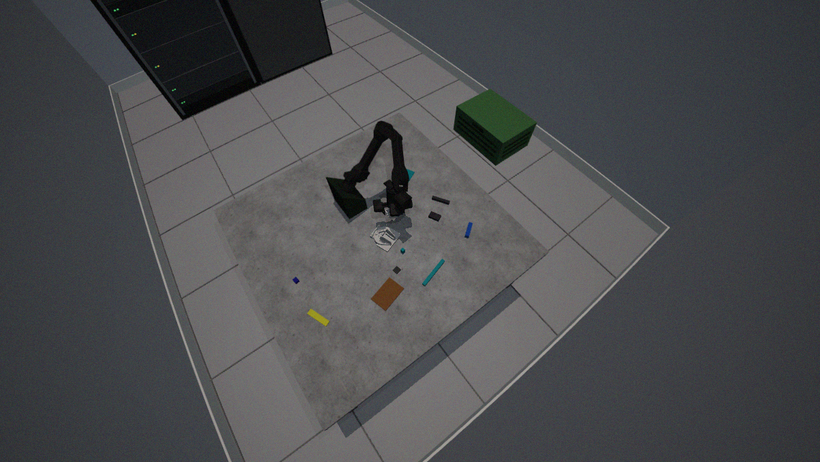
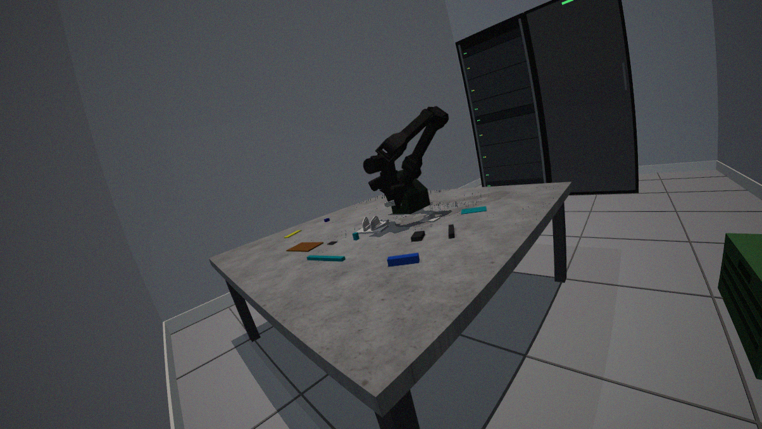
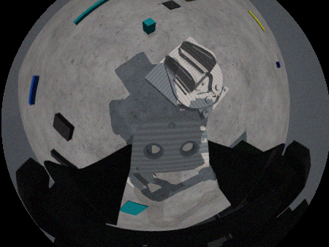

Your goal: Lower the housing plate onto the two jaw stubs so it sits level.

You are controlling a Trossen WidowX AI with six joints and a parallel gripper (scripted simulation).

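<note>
My gripper (image 1: 387, 210) (image 3: 169, 146) is shut on the housing plate (image 3: 170, 131) (image 2: 389, 203), a ribbed grey plate with two round holes. It hangs above the table, beside the jaw assembly and towards the arm's base. The white base (image 1: 387, 248) (image 3: 158, 81) lies on the table, its near edge close to the plate's far edge in the wrist view. Two grey jaws (image 3: 199, 58) (image 2: 374, 223) stand side by side on it. Small round stubs (image 3: 216, 88) show at their near end, partly in shadow. The plate is small and dim in the top and exterior views.
A teal block (image 1: 402, 251) (image 3: 149, 26) stands just beyond the base. A small dark tile (image 1: 396, 269), an orange plate (image 1: 387, 294) and a teal bar (image 1: 433, 272) lie farther out. Two black blocks (image 1: 434, 216) (image 1: 440, 199) and a blue bar (image 1: 468, 229) lie right in the top view.
</note>
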